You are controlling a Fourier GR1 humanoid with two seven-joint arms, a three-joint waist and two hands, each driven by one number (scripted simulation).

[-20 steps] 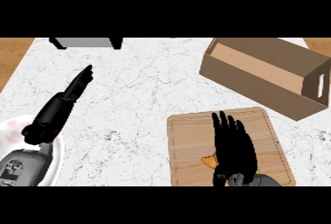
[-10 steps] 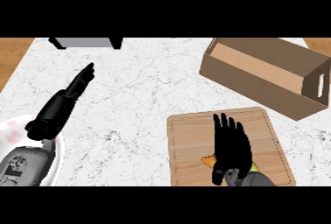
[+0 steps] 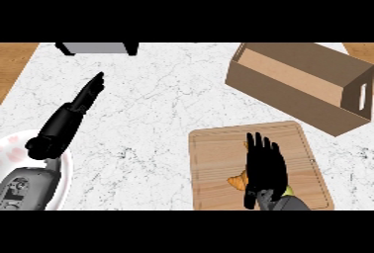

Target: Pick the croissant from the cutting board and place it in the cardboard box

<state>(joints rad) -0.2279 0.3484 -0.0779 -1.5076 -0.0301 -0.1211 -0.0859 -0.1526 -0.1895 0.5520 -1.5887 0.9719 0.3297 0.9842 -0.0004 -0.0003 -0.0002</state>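
Observation:
A wooden cutting board (image 3: 215, 158) lies at the lower right of the marble counter. My right hand (image 3: 264, 165) lies flat over it, fingers straight and pointing away from me. The golden croissant (image 3: 237, 182) peeks out at the hand's left side; most of it is hidden under the palm. An open cardboard box (image 3: 303, 84) with a handle slot stands tilted at the upper right, beyond the board. At the left edge, my left hand (image 3: 80, 106) stays open with straight fingers pointing up and right.
A white plate (image 3: 18, 148) sits at the lower left, partly under my left forearm. A grey appliance (image 3: 99, 48) stands at the counter's far edge. Wooden floor shows at both upper corners.
My right hand has slid slightly toward me over the croissant. The left arm has barely moved.

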